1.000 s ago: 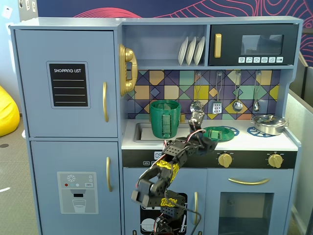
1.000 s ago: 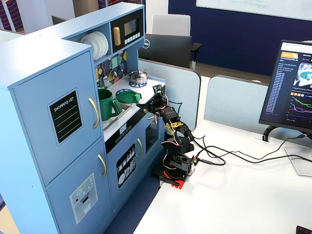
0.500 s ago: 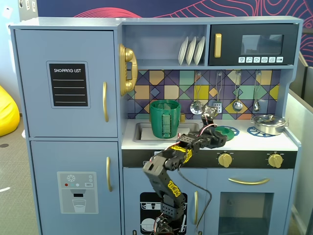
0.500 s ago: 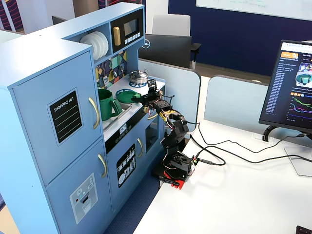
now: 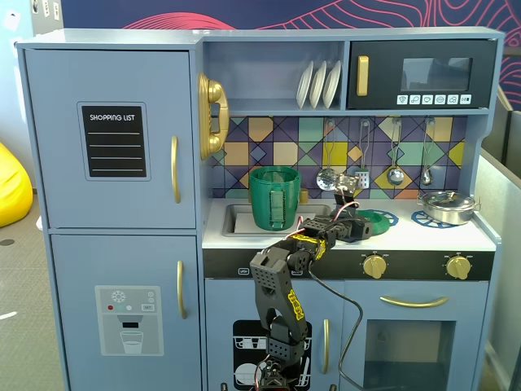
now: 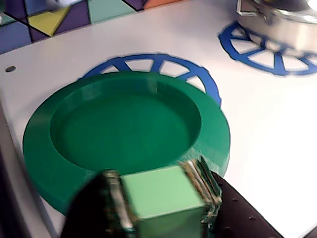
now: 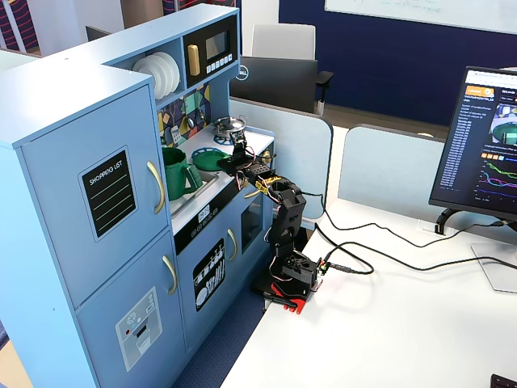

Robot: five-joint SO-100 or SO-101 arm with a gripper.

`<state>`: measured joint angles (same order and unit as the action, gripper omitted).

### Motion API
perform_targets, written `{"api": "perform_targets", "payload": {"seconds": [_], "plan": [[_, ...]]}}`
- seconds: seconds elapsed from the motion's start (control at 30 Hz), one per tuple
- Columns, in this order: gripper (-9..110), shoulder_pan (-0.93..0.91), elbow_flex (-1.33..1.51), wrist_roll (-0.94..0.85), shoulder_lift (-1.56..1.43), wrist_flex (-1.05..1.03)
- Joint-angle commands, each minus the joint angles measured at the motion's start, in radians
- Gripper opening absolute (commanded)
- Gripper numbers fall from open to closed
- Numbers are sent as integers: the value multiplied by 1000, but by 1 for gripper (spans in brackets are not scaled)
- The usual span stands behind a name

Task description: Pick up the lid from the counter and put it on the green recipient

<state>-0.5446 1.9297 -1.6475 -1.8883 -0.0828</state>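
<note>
Nearest the wrist camera is the claw, its fingers closed on the near rim of the lid, with the lid's pale green block-like grip between them. Contact with the rim looks made, though the exact bite under the fingers is hidden.

Lid: a flat round green disc, seen with its hollow side up, lying flat on the white counter and partly covering a blue burner ring. No lift is evident; in a fixed view the lid sits level on the counter at the claw's tip.

Green recipient: upright in the sink, left of the lid in that view and well apart from it. Its top is open, no cover on it. The other fixed view shows the same arrangement, the green recipient nearer the fridge door and the lid beyond it.

A silver pot stands on the far right burner ring, clear of the work.

Progress, as judged: reach and grasp are done or nearly so. Lifting, carrying left to the sink, and setting the lid on the rim all remain.
</note>
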Motion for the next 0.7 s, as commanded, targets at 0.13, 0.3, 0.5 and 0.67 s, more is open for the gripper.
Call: {"api": "perform_targets", "payload": {"seconds": [0.13, 0.3, 0.5, 0.67], "plan": [[0, 40, -146, 8, -41, 34], [0, 60, -327, 23, -77, -91], [0, 123, -538, 28, -132, -281], [0, 206, -695, 14, -147, -433]]}}
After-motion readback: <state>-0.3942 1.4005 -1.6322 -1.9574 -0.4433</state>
